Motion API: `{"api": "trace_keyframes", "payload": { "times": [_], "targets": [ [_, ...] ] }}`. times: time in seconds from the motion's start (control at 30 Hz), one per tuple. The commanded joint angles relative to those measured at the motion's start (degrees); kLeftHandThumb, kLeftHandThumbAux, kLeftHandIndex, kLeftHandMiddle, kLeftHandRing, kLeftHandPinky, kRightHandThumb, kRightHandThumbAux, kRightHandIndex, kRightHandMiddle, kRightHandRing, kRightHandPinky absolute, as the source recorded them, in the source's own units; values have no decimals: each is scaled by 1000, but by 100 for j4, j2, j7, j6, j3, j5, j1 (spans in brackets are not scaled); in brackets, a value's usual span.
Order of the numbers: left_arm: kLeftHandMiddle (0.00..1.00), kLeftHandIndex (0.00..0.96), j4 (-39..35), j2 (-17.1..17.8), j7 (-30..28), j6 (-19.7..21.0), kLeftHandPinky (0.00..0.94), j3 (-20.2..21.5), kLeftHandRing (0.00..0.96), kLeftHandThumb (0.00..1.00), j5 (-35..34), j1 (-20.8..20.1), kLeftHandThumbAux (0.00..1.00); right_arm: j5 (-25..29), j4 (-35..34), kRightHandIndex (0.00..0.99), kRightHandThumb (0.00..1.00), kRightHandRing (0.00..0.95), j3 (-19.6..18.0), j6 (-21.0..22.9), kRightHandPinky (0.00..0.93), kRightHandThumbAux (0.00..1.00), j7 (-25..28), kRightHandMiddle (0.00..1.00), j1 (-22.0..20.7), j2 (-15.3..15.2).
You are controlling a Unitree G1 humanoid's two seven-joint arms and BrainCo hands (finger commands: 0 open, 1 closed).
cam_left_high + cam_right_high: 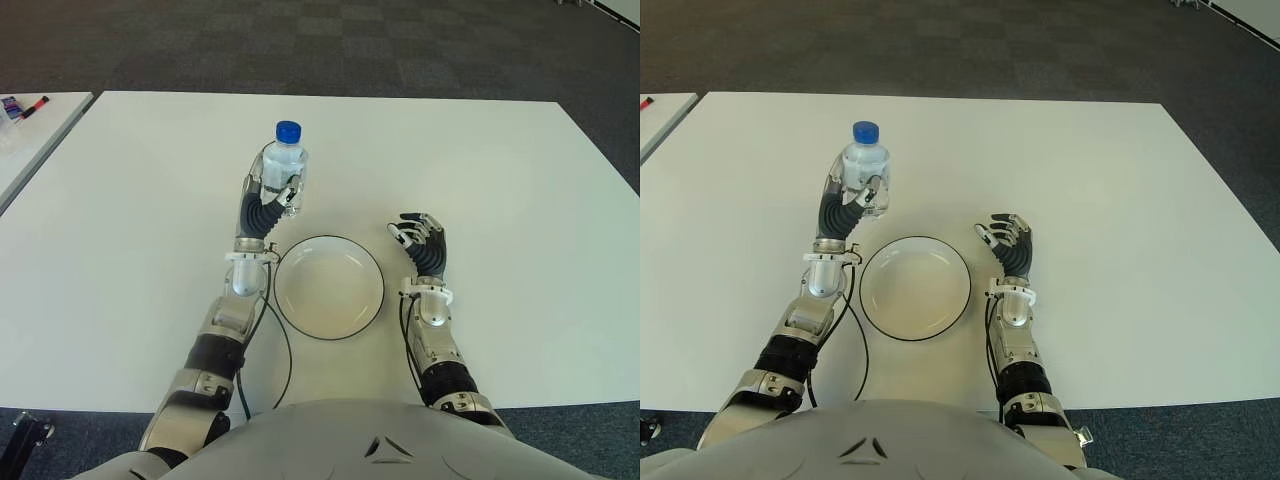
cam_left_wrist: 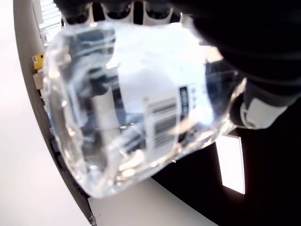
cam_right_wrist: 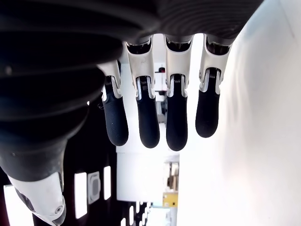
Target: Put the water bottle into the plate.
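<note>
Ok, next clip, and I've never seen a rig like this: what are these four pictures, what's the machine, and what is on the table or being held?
It is a humanoid robot with two arms ending in fingered hands. The two wide pictures come from a stereo camera on its head, looking down at a white table; they show one scene from slightly different spots. The two close-ups come from cameras on the wrists, each looking at its own hand.

The left robot hand is closed around a clear water bottle with a blue cap, held upright beyond the left edge of the plate; the left wrist view is almost filled by that bottle. An empty white plate with a dark rim lies on the table between the arms. The right robot hand shows just right of the plate, fingers relaxed and holding nothing, as its wrist view confirms.
</note>
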Motion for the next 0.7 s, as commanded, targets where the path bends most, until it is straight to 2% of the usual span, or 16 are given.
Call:
{"api": "trace_keyframes", "payload": {
  "times": [0.03,0.7],
  "targets": [
    [400,262,-230,-30,-69,45,394,-24,389,871,-6,123,479,17,264,418,695,435,-14,129,448,724,10,412,140,21],
    [386,267,-351,-270,-503,27,409,-101,393,858,-443,601,474,48,302,418,697,435,-31,106,449,724,9,409,122,51]
  ]
}}
